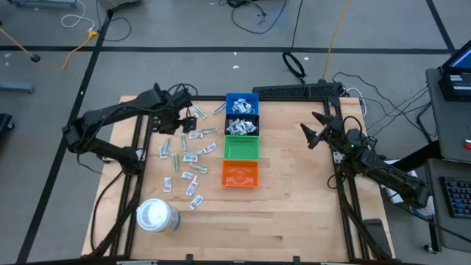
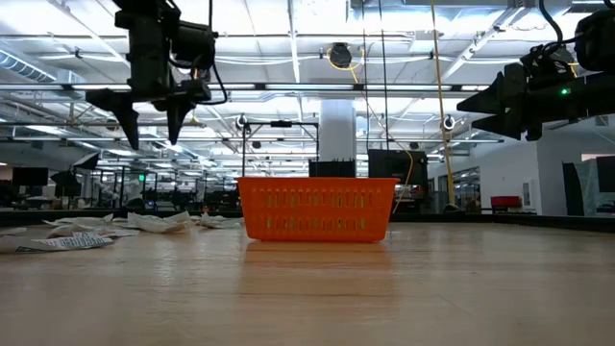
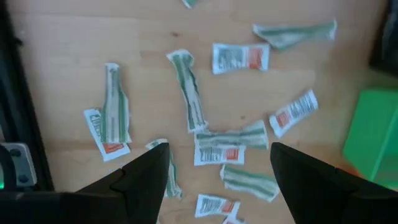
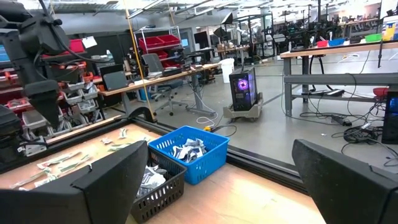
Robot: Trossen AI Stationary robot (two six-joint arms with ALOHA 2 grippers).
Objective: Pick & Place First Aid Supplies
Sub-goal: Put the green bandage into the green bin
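Observation:
The first aid supplies lie flat and scattered on the wooden table, left of a row of small bins. The left wrist view shows slim green-grey wrappers and white strips with red marks. My left gripper hangs open above the far end of this scatter, fingers pointing down and well clear of the table. Nothing sits between its fingers. My right gripper waits open and level at the table's right side, holding nothing.
The row runs from far to near: a blue bin, a dark bin holding packets, a green bin and an orange bin. A white round tub stands near the front left. Bare wood lies between the bins and my right arm.

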